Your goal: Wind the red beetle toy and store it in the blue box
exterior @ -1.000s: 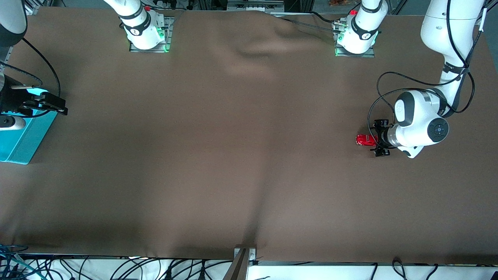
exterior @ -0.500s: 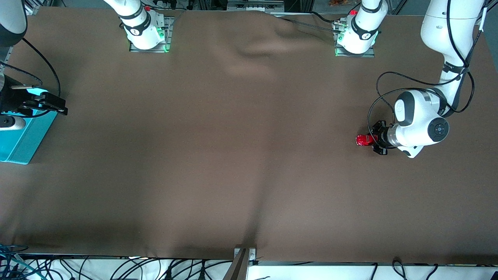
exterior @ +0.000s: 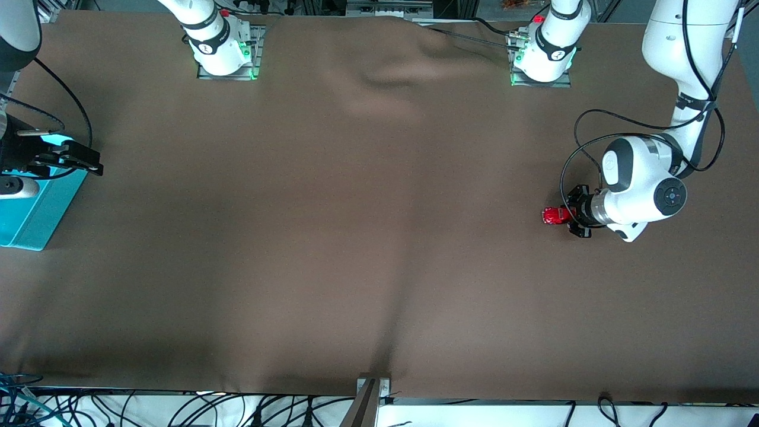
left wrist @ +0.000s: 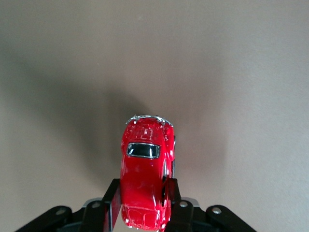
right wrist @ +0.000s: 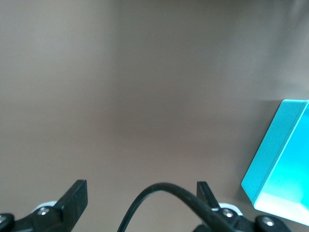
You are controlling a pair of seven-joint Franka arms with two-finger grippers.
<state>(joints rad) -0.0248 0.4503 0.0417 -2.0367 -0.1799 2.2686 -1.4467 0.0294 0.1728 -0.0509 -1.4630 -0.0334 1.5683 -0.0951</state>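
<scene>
The red beetle toy [exterior: 553, 216] is at the left arm's end of the table, low at the brown cloth. My left gripper [exterior: 564, 216] is shut on it. In the left wrist view the black fingers [left wrist: 112, 193] press both sides of the red beetle toy [left wrist: 145, 164] at its rear half, and its nose with the pale bumper points away from the wrist. The blue box [exterior: 37, 216] lies at the right arm's end of the table. My right gripper [exterior: 88, 163] waits open over the box's edge, holding nothing. The right wrist view shows the right gripper [right wrist: 141, 189] and a corner of the blue box [right wrist: 280, 164].
A brown cloth [exterior: 356, 237] covers the table, with low wrinkles [exterior: 385, 77] between the arm bases. A black cable [right wrist: 164, 193] loops across the right gripper's gap. A metal bracket [exterior: 372, 385] sits at the table edge nearest the front camera.
The left gripper's fingers closed from wide apart onto the toy's sides. The toy now looks shorter in the front view. The right arm has not moved.
</scene>
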